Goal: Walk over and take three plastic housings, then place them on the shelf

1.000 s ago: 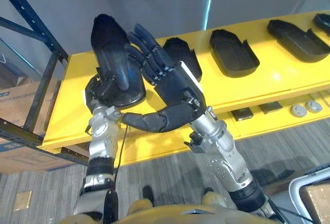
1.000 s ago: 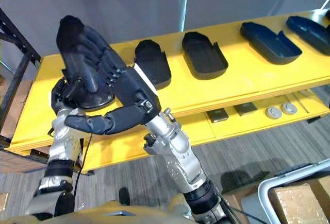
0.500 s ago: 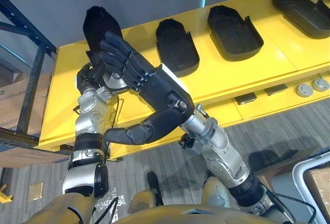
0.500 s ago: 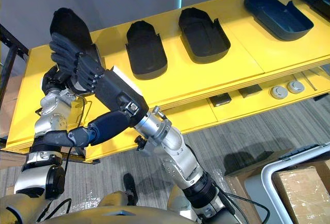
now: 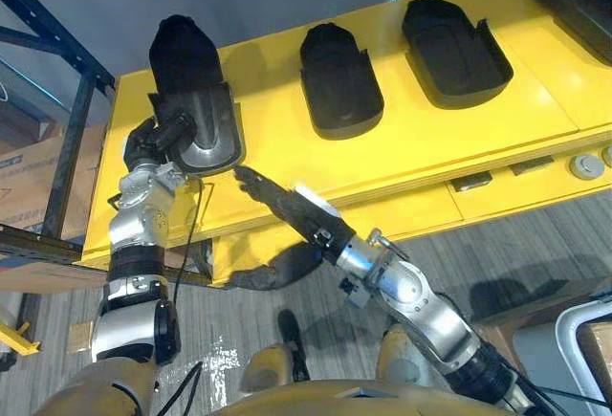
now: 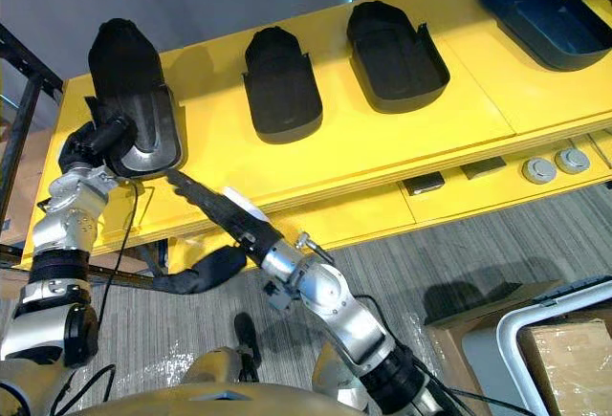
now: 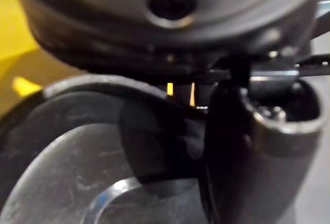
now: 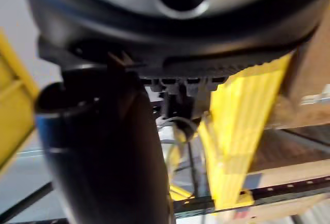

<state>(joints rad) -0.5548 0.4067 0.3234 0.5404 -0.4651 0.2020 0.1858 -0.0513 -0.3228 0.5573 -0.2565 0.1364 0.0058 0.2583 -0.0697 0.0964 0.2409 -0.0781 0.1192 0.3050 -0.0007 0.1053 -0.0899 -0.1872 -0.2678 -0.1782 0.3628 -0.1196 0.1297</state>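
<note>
Left hand [image 5: 156, 141] grips housing [image 5: 189, 81] near shelf [image 5: 287, 163] left edge.

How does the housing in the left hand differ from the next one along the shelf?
The held housing is gripped at its near end by the left hand; the neighbouring housing lies untouched. The held housing's near end shines grey; the neighbouring housing looks uniformly black. Both are dark open shells aligned front-to-back over the yellow shelf.
</note>
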